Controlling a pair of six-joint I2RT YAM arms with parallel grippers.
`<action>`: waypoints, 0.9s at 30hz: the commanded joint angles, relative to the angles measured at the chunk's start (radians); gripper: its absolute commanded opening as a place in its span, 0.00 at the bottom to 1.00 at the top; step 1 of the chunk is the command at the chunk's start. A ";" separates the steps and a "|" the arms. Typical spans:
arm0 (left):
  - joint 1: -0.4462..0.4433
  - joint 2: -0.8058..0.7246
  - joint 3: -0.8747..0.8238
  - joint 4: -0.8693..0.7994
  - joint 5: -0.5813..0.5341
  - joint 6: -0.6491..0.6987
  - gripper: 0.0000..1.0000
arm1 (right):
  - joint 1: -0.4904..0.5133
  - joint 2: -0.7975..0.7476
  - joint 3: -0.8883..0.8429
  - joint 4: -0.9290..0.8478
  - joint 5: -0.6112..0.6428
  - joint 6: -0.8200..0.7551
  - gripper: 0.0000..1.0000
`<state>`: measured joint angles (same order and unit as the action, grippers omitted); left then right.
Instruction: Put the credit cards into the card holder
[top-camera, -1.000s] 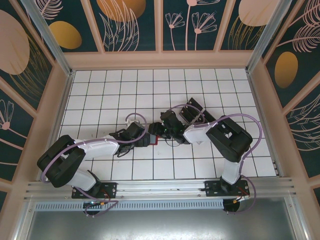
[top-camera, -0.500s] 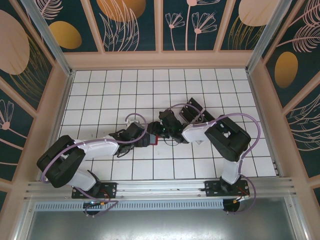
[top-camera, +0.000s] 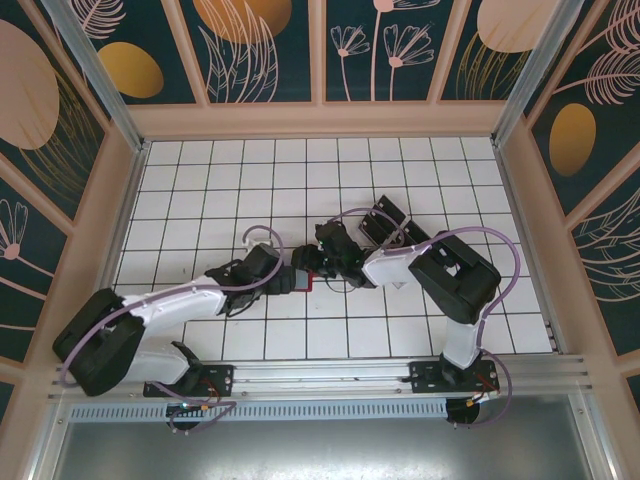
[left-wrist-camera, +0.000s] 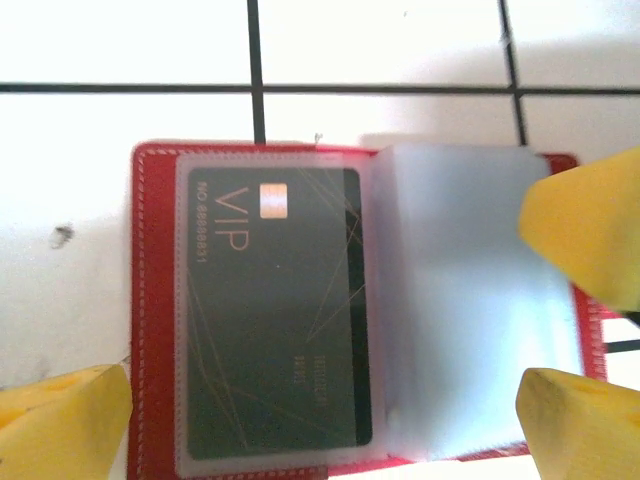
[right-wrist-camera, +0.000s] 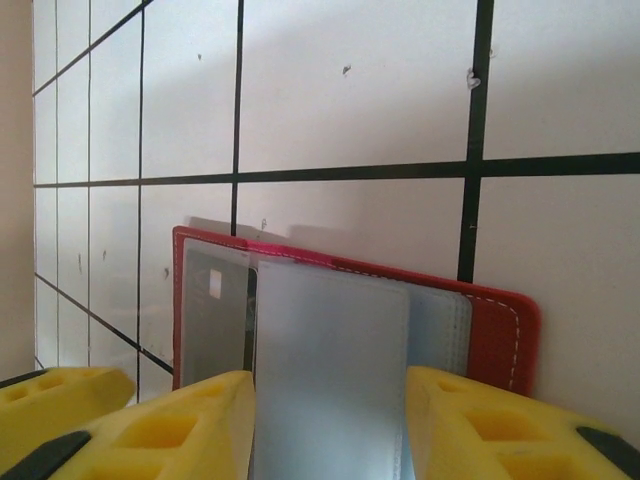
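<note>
With the left gripper (left-wrist-camera: 320, 420) spread wide, the flat red card holder (left-wrist-camera: 155, 300) could be dragged by the right gripper (right-wrist-camera: 328, 405), which is half-closed about its clear plastic sleeve (right-wrist-camera: 330, 320), the grip itself not being discernible.

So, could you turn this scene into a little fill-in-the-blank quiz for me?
The open holder is coloured ___. The card inside it reads ___. The white tiles of the table are split by ___ lines.
Missing words: red; VIP; black.
</note>
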<state>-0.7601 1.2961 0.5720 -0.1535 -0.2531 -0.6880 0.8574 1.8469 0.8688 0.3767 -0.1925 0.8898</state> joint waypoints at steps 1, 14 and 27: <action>0.002 -0.091 0.003 -0.013 -0.052 -0.047 0.98 | 0.015 0.001 0.009 0.024 -0.030 0.010 0.43; 0.034 -0.151 0.056 -0.062 -0.118 -0.077 0.99 | 0.039 -0.008 0.049 0.015 -0.044 0.012 0.43; 0.304 -0.100 0.105 -0.015 0.060 0.036 0.99 | 0.067 -0.042 0.104 -0.064 -0.005 -0.015 0.43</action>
<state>-0.4793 1.1698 0.6567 -0.1818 -0.2474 -0.6918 0.9165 1.8458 0.9478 0.3473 -0.2260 0.8959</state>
